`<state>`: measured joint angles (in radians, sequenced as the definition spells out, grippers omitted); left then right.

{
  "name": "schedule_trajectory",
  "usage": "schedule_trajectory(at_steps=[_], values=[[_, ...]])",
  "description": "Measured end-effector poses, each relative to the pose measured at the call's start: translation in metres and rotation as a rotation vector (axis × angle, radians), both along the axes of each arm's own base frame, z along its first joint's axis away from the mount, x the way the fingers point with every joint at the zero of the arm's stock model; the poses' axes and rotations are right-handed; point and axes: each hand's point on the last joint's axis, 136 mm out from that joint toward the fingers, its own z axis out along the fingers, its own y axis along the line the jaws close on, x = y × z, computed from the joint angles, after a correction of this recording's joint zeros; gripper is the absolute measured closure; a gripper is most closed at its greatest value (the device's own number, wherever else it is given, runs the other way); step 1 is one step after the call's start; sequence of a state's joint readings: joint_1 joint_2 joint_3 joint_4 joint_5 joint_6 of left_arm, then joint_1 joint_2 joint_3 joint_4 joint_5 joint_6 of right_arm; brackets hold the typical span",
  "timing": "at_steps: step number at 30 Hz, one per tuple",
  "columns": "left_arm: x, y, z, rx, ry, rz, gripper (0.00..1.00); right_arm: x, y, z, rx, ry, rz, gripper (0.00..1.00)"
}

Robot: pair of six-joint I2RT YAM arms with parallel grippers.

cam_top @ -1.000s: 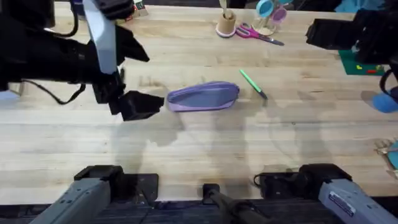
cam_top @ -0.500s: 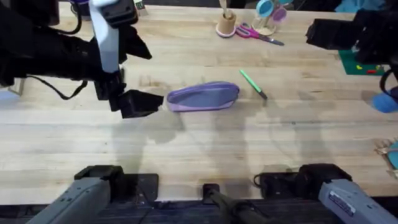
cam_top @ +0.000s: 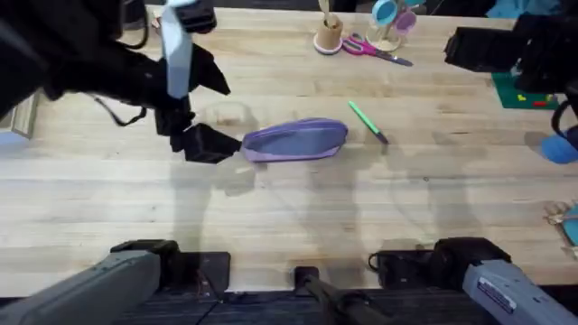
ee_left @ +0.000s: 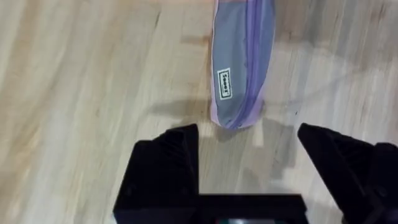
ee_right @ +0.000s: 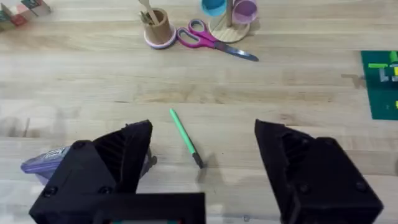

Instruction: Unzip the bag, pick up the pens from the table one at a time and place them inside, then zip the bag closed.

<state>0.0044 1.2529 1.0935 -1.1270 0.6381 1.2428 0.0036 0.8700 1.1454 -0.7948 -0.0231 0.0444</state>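
Your lilac pencil pouch (cam_top: 295,141) lies flat near the middle of the wooden table (cam_top: 298,212), long axis running left to right, one of it in all. In the left wrist view its zipper runs the length of the top and looks closed along the stretch you can see, and a small white label sits on its side.

One pen shows: the light green pen (cam_top: 368,121) with a dark tip lies just beside the pouch's right end, angled, not touching it (you can see it well in the right wrist view, too).

Your left gripper (cam_top: 215,144) sits at the pouch's left end, well above the table. In its wrist view the two black fingers (ee_left: 163,163) stand wide apart, holding nothing, with the pouch's end just ahead of the gap between them.

Your right gripper (ee_right: 202,171) is off at the far right, well apart from the pouch, its jaws spread wide and empty.

Farther back you have one pair of pink-handled scissors (cam_top: 372,49), one small wooden cup (cam_top: 329,34) with sticks in it, and one stand (cam_top: 390,20) carrying a blue and a purple cup.
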Motion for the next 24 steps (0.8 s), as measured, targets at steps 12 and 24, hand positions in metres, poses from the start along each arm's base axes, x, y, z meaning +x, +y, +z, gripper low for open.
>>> schedule_trajectory(at_steps=[12, 24], values=[[0.027, -0.010, -0.055, -0.058, 0.143, -0.067, 0.006, 0.000, 0.000, 0.000, 0.000, 0.000, 0.000, 0.005], [0.028, -0.040, -0.092, -0.087, 0.223, -0.176, 0.006, 0.000, 0.000, 0.000, 0.000, 0.000, 0.000, 0.005]])
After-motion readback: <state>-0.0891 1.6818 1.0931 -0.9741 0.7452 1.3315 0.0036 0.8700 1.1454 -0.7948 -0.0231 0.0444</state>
